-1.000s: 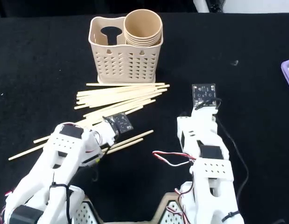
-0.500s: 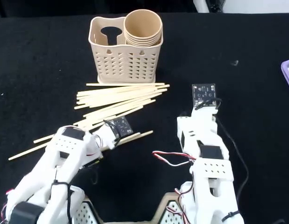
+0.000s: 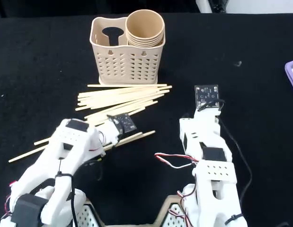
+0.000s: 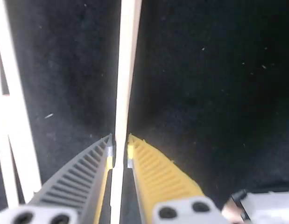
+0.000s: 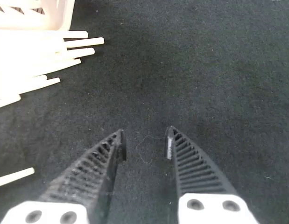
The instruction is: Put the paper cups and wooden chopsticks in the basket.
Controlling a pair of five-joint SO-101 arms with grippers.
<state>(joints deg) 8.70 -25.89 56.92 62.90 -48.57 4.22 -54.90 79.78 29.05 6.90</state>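
Two wooden chopsticks are clamped between my left fingers (image 4: 151,177). They are light, stiff and smooth, so I judge they can pivot or slip; a hold near their middle keeps them balanced. My right fingers (image 5: 193,170) stand apart over the bare tabletop (image 5: 219,70). The other chopsticks (image 3: 122,97) lie just before the basket (image 3: 125,66), which stands near the tabletop's far edge and holds the paper cups (image 3: 145,26).

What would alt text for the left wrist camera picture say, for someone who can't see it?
The left arm's jaws, one grey and one yellow, are closed on two wooden chopsticks that stretch away from them over the black table. More chopsticks lie alongside them.
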